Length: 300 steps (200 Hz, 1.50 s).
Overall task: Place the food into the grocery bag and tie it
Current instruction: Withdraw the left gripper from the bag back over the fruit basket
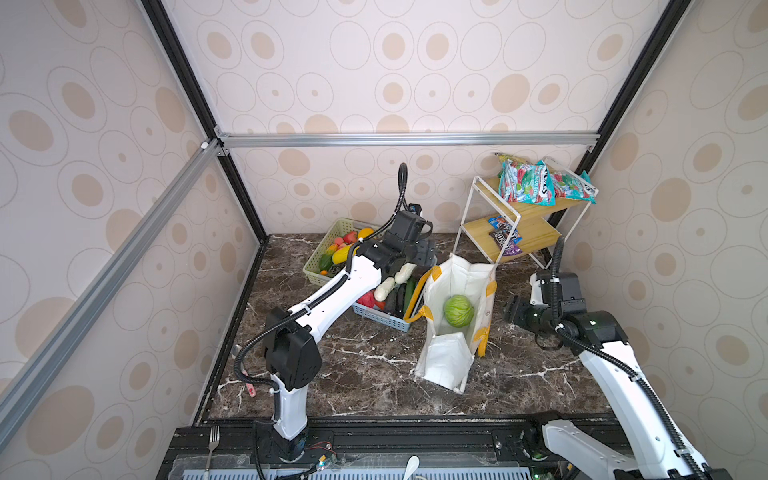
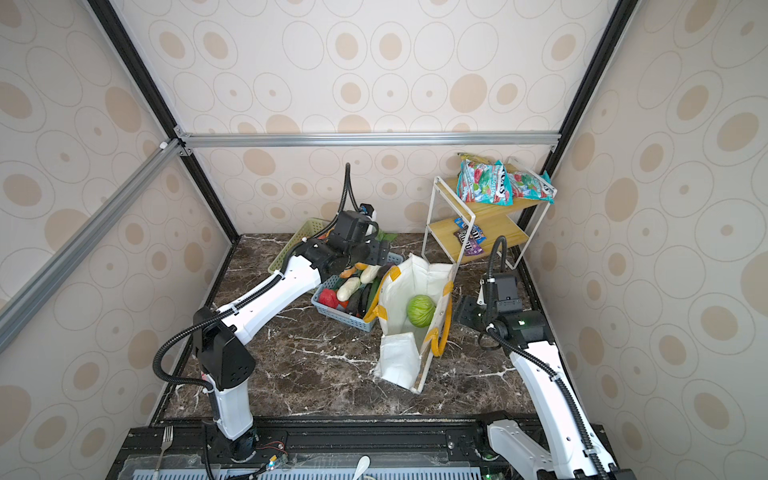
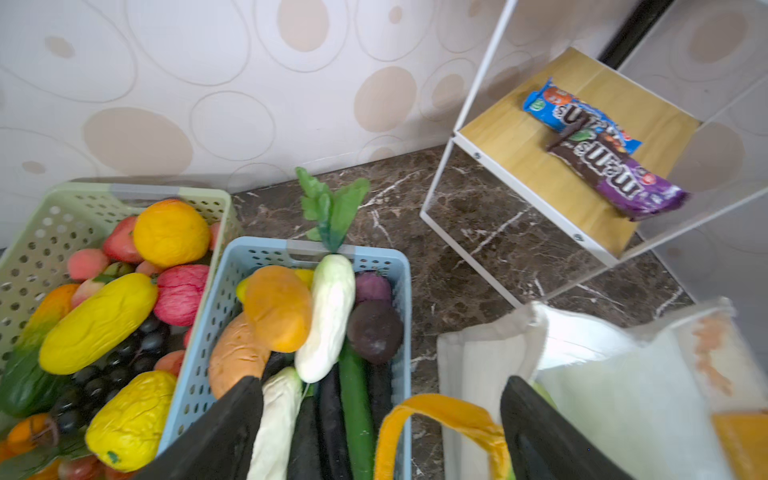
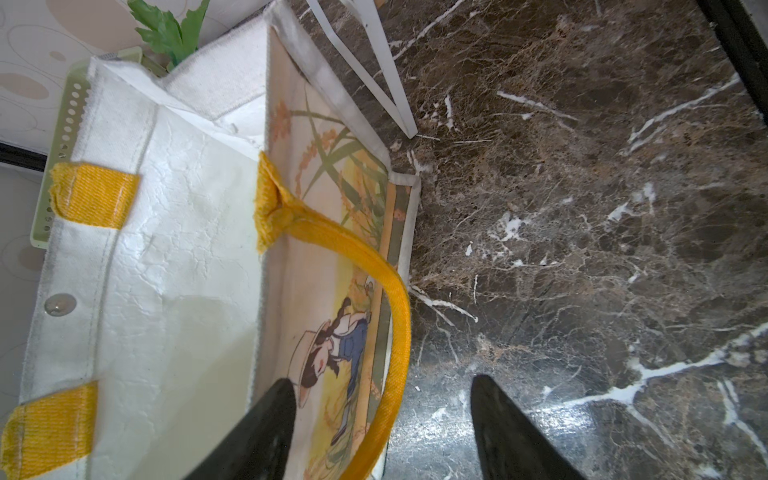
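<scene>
The grocery bag stands open mid-table, white with yellow-orange handles. A round green cabbage lies inside it. More food fills the light blue basket just left of the bag, among it a leafy white radish, and the pale green basket behind it. My left gripper hangs open above the blue basket's end and the bag's left handle, holding nothing. My right gripper is open at the bag's right side, the hanging handle between its jaws, untouched.
A white-framed wooden shelf stands at the back right with teal-and-red snack packets on top and candy bags below. A fork and a spoon lie on the front rail. Walls enclose three sides.
</scene>
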Tool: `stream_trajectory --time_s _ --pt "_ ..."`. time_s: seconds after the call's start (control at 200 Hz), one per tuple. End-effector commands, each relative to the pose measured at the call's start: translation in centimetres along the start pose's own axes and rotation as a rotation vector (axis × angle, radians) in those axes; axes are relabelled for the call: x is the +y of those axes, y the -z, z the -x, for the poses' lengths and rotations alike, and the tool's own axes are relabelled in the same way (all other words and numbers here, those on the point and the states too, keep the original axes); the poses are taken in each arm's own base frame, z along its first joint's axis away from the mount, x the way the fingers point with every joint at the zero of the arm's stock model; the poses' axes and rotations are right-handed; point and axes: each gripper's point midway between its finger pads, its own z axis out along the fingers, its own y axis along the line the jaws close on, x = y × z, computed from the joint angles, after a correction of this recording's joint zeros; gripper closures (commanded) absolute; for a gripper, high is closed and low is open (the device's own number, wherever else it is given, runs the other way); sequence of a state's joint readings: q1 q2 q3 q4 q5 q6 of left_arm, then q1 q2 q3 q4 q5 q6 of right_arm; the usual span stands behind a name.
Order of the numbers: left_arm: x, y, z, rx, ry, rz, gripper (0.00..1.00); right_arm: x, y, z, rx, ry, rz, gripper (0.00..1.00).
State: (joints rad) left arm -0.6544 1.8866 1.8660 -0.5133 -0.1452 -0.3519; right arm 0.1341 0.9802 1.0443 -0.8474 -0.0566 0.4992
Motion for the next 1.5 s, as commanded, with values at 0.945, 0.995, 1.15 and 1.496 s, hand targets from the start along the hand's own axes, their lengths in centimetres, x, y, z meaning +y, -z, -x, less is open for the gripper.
stream_trajectory --time_s 0.945,0.995,1.15,1.496 --pt "18.5 -4.1 -7.7 0.177 0.192 0.293 0.14 -0.9 0.1 -0.7 0.002 -0.002 -0.025 0.3" --pt "18.9 -4.3 -8.0 0.183 0.201 0.295 0.14 -0.9 0.1 -0.8 0.001 -0.004 -0.023 0.3" --pt "20.0 -4.9 -8.7 0.201 0.225 0.291 0.14 -1.0 0.1 -0.9 -0.002 -0.009 -0.025 0.3" --pt "21.0 -6.8 -10.5 0.251 0.253 0.269 0.15 -1.2 0.3 -1.1 -0.012 -0.019 -0.027 0.3"
